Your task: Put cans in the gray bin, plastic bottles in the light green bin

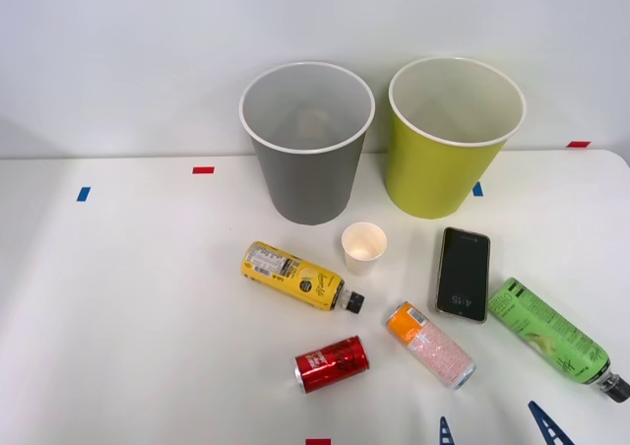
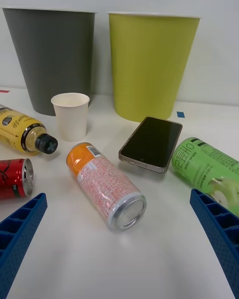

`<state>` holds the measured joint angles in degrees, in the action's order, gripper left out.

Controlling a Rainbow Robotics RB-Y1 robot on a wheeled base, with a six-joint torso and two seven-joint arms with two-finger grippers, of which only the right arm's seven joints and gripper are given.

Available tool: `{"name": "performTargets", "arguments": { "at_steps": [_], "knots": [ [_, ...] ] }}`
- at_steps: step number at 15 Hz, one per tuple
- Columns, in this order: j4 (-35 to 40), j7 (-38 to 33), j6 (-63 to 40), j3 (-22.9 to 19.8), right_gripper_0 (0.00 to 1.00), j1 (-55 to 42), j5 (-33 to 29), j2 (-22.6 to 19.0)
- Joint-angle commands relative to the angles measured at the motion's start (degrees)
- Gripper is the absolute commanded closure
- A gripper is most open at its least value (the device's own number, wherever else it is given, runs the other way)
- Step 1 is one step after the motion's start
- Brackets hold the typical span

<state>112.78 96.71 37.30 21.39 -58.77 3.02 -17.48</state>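
The right gripper hovers low over the white desk with its jaws spread wide and empty, facing the orange-and-pink can, which lies on its side between them. The red can lies to its left, near the yellow-labelled bottle. The green-labelled bottle lies at the right, beside a phone. A white cup stands before the gray bin and the light green bin, both upright at the back.
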Motion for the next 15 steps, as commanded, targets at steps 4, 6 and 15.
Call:
{"name": "performTargets", "arguments": {
  "at_steps": [4, 6, 15],
  "knots": [
    [15.6, 0.4, -23.9, -6.0, 0.0, 0.1, 0.3, -5.9],
    [23.0, 0.1, -35.6, -8.8, 0.0, 0.1, 0.6, -7.5],
    [37.2, -2.2, -82.8, -17.5, 0.0, 7.1, 0.5, -13.0]
  ]
}}
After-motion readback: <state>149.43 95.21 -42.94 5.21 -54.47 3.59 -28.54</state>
